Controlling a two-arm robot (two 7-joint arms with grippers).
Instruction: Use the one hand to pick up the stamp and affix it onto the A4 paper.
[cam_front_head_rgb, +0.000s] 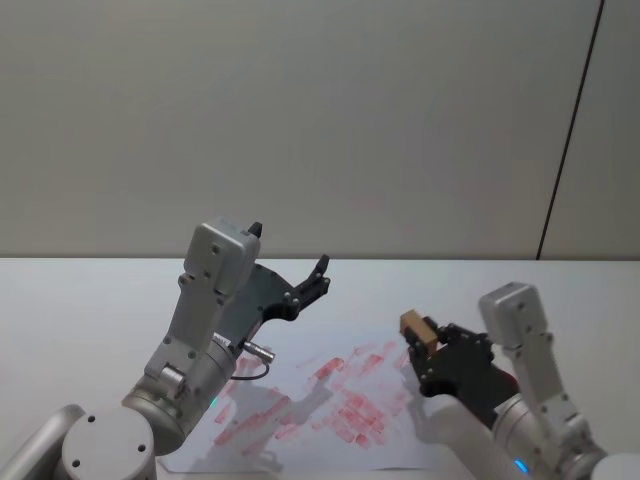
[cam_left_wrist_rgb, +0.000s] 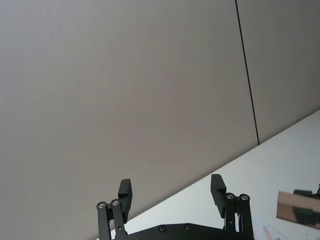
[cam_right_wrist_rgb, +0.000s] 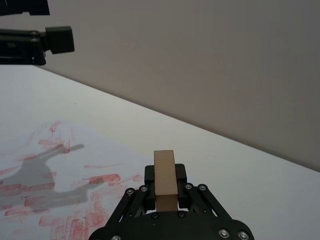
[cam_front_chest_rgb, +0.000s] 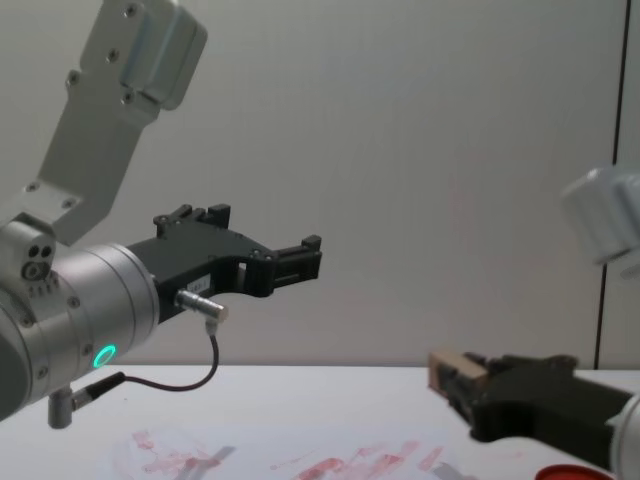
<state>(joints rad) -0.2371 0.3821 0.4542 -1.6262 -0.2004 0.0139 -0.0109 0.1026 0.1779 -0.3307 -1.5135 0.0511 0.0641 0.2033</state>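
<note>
- Fingers of the left gripper spread apart with nothing between them; it hangs above the worktop, at 10 o'clock from the stamp
- A4 paper flat on the worktop, covered in red prints, at 8 o'clock from the stamp
- Stamp off the worktop near the paper's right edge, pinched between the fingers of the right gripper, whose arm comes in from 5 o'clock

Head cam is looking forward and down onto the table and the A4 paper. Chest cam is sitting low, looking across side-on. Left wrist cam is facing the wall past the left hand. Right wrist cam is looking close over the stamp, sharing the A4 paper with the head cam.
</note>
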